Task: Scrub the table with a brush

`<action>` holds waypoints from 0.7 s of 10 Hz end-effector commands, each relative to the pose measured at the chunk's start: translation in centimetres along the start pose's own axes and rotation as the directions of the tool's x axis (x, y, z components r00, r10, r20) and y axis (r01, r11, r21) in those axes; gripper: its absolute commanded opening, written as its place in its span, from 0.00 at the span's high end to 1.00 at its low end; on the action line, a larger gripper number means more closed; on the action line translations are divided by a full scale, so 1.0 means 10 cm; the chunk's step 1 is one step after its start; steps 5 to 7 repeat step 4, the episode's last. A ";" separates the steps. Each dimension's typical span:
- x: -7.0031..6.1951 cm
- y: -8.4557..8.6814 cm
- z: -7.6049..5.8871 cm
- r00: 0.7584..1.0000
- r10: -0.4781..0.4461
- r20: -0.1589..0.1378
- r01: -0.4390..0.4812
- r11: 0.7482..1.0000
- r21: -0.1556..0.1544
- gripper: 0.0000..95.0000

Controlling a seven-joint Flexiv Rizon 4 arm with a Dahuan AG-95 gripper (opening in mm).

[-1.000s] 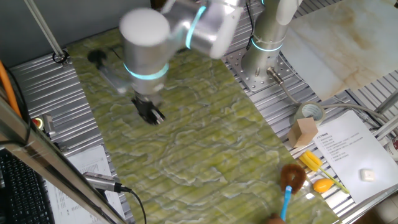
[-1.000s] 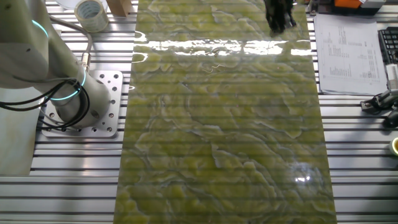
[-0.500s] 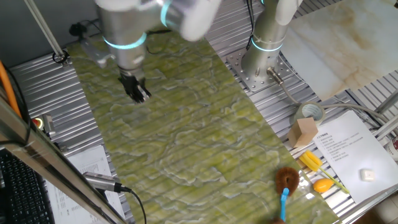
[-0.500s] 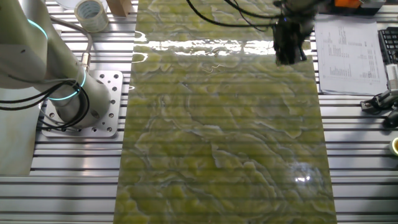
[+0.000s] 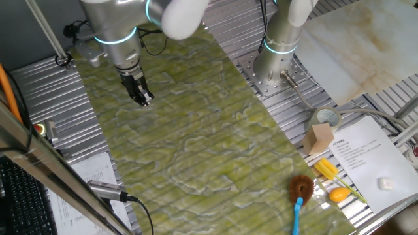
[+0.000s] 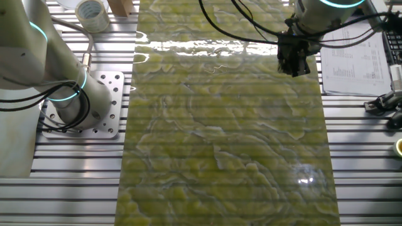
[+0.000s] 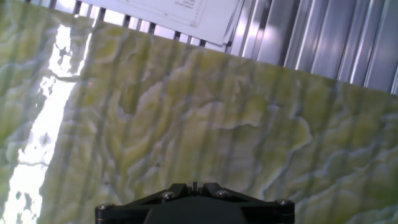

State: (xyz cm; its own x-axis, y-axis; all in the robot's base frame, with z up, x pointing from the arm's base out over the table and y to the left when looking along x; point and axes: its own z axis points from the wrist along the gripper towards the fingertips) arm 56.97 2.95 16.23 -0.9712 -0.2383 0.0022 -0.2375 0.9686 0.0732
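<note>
Well, your empty, nearly shut pincer [image 5: 142, 98] hangs far from the light, soft-bristled reddish-brown brush [image 5: 301, 189]; grip its thin, stiff light-blue handle.

Tape roll [image 5: 324, 118], wooden block [image 5: 320, 138], printed sheet [image 5: 368, 155].

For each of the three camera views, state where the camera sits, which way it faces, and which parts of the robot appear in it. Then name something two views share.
One fixed view: high beyond one end of the table, looking down its length; shows the arm, its base and the gripper, with the brush lying near the close end.
The other fixed view: overhead, above the table; shows the arm's base and the gripper.
Hand view: on the hand, facing down at the table; only the gripper's dark body shows.
Shared: both fixed views show the tape roll.
</note>
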 end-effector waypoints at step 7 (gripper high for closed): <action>0.02 0.01 -0.01 0.999 0.011 0.035 -0.012 1.000 0.028 1.00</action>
